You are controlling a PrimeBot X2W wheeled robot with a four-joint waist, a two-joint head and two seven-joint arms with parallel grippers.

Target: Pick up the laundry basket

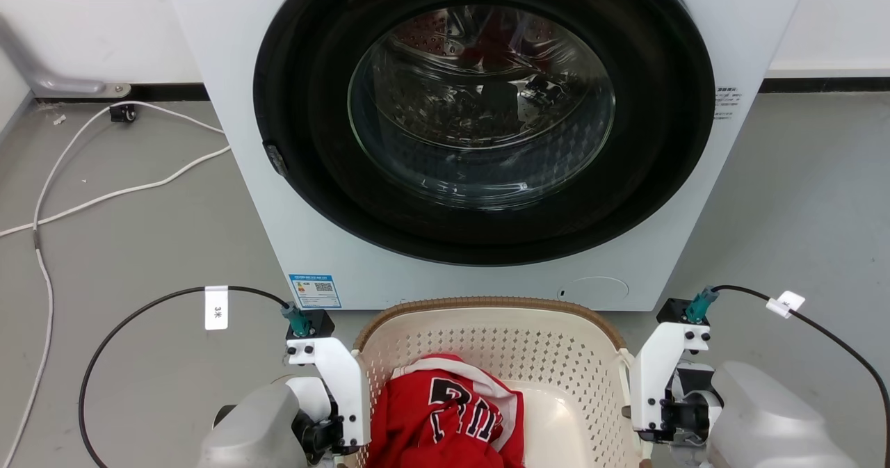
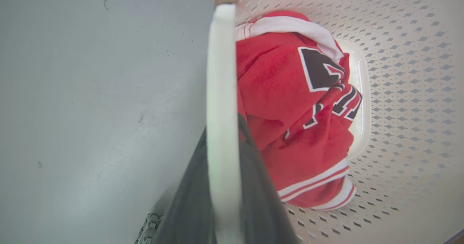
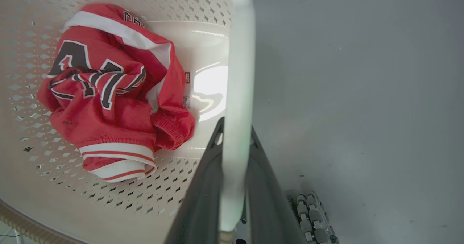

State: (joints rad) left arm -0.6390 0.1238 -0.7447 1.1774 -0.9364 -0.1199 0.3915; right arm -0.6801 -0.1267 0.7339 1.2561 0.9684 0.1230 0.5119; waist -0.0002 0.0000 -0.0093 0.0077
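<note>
Laundry basket (image 1: 487, 303) sits low, right in front of the washer (image 1: 208, 51), between the two arms. Far rim is just short of the front panel. Can't tell if it's resting on the floor (image 1: 139, 245) or a touch off it.

Left tool (image 2: 223, 128): narrow, one dark finger on each side of the white left handle (image 2: 220, 55), both against it. Right tool (image 3: 235, 126): same on the right handle (image 3: 241, 55). So both are pinched onto the basket.

Risks as I see them:
- Handles look thin and smooth, and the hold looks like pinch only, nothing under them. Under load a handle could slide through the fingers, so the basket sags on one side or drops.
- If the arms don't rise together the basket tilts, the handles flex and a grip twists out.
- Red jersey (image 1: 445, 412) is bunched toward the left wall, so the load is a bit off-centre. It's light and probably minor, but it would slide and feed any tilt.
- Far rim is near the washer door (image 1: 480, 106). Any forward swing on the lift knocks the panel and levers against both grips.
- Arms drifting inward would bow the perforated walls.
</note>
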